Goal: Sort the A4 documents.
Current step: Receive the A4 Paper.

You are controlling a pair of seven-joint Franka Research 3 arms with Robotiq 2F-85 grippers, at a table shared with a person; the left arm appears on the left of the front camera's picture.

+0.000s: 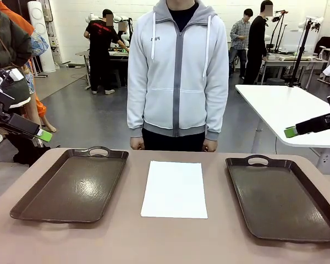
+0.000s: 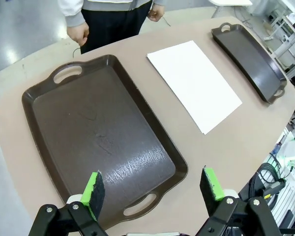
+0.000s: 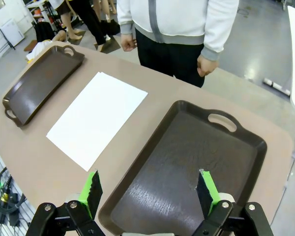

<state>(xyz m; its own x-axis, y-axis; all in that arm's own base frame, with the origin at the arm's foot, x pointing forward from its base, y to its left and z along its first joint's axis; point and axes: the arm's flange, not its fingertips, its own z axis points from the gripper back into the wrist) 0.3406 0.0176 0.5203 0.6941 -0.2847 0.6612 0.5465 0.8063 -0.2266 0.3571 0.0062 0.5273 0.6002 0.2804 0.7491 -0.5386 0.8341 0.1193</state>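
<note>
Over on the left, the left gripper (image 2: 152, 189) hangs wide and empty above a dark brown rectangular plastic tray (image 2: 27, 98); the left wrist camera catches its near handle cut-out (image 2: 140, 205). In the middle of the beige worktop (image 1: 154, 242), the white A4 paper sheet (image 1: 174, 188) lies flat between the trays, apart from both, long axis running from robot to the person in a grey hoodie (image 1: 177, 71). On the right, a second brown tray (image 3: 187, 152) sits under the right gripper (image 3: 150, 189), also wide and empty.

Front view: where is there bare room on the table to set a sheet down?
Bare: the floors of the left tray and right tray. A broad table strip runs along the near edge; tightest are the gaps beside the A4 documents.
</note>
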